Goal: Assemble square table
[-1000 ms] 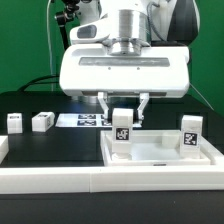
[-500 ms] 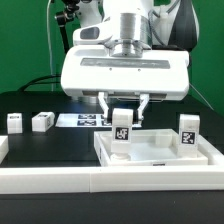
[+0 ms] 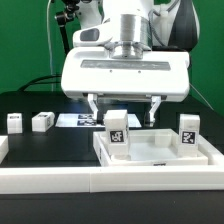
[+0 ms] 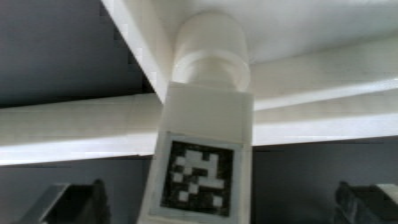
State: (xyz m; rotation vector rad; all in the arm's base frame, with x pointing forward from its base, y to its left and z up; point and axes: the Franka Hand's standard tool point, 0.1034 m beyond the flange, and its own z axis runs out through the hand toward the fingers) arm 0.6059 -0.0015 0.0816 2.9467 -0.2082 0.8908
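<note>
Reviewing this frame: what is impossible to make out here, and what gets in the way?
- Exterior view: where the front leg meets the square table slab is white on white and too small to judge seating.
- Exterior view: the marker board is partly hidden behind that leg and the open hand.
- Wrist view: the leg's far end is blurred against the slab; the fingers are cut off by the picture's edge.

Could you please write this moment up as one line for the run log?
end effector: open, straddling leg | leg: upright on tabletop | loose legs: two, off tabletop
</note>
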